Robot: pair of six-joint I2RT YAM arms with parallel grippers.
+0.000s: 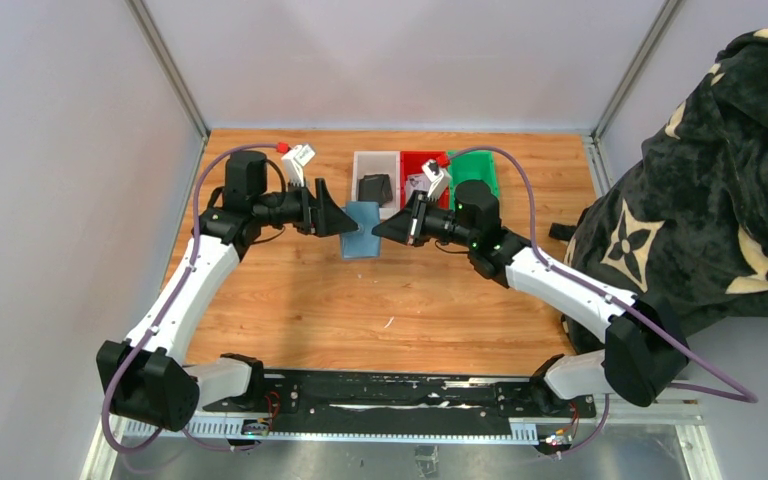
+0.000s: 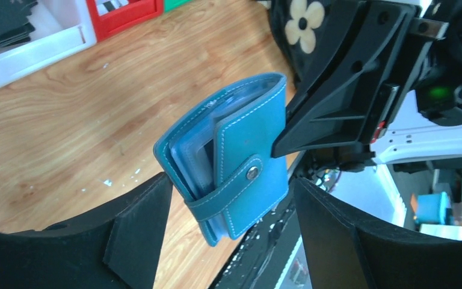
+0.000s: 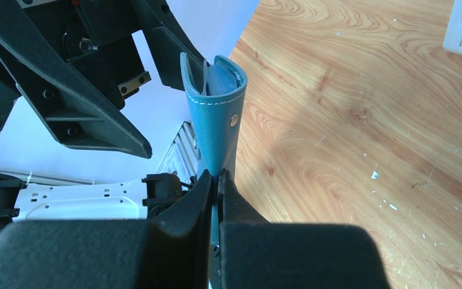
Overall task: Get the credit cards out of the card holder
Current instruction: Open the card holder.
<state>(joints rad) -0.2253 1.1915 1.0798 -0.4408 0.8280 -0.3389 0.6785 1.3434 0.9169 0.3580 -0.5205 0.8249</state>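
Note:
The teal card holder [image 1: 362,231] hangs in the air above the table, folded, with its tab snapped shut [image 2: 253,174]. My right gripper [image 3: 218,178] is shut on one edge of it [image 3: 215,126]. My left gripper [image 2: 228,189] is open, with a finger on each side of the holder's [image 2: 249,144] free end, not pressing it. In the top view the left gripper [image 1: 343,222] and right gripper [image 1: 384,230] face each other across the holder. Pale blue inner leaves [image 2: 189,158] show at the holder's edge. The credit cards themselves are hidden inside.
A white bin [image 1: 360,165] holding a black wallet [image 1: 374,187], a red bin [image 1: 415,164] and a green bin [image 1: 482,170] stand in a row at the back. A dark patterned cloth [image 1: 720,200] lies off the table's right edge.

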